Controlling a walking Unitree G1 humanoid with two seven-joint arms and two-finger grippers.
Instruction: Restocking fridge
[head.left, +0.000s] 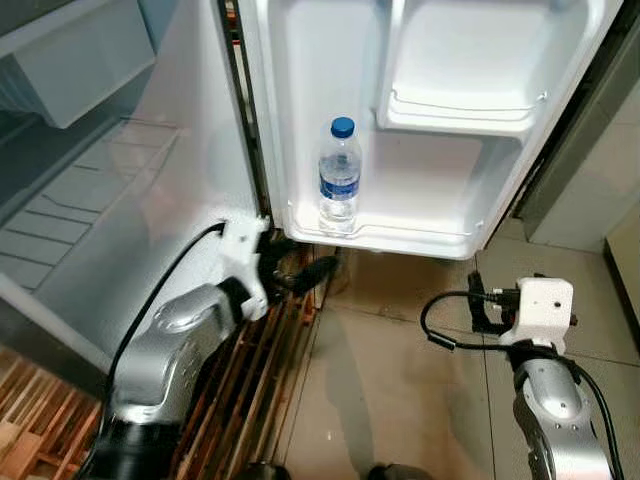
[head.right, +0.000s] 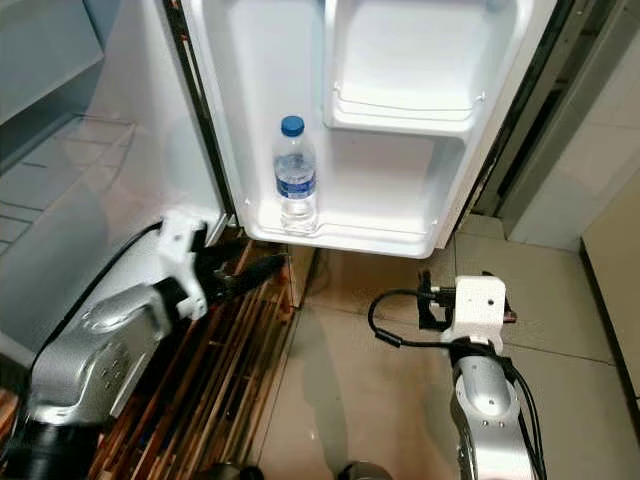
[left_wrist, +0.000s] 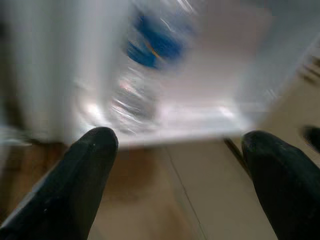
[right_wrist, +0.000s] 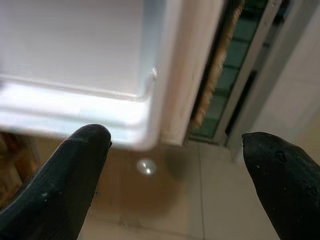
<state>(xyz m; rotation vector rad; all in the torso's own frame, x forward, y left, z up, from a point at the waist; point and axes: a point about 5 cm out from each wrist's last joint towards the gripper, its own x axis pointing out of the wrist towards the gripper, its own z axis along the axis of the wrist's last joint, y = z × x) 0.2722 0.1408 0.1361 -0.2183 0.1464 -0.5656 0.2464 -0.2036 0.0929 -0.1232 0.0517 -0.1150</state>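
A clear water bottle (head.left: 340, 180) with a blue cap and blue label stands upright at the left end of the open fridge door's bottom shelf (head.left: 410, 236). My left gripper (head.left: 305, 270) is just below and to the left of that shelf, open and empty, its fingers pointing towards the door. The left wrist view shows the bottle (left_wrist: 145, 75) blurred, beyond the fingertips (left_wrist: 95, 145). My right gripper (right_wrist: 175, 145) hangs low under the door's right corner, open with nothing between its fingers. The right arm (head.left: 545, 390) is over the tiled floor.
The white door (head.left: 300, 100) has an upper bin (head.left: 460, 115) above the bottle's shelf. The fridge's inner shelves (head.left: 90, 200) lie to the left. Wooden slats (head.left: 250, 380) cover the floor under my left arm. Beige tiles (head.left: 400, 390) spread ahead.
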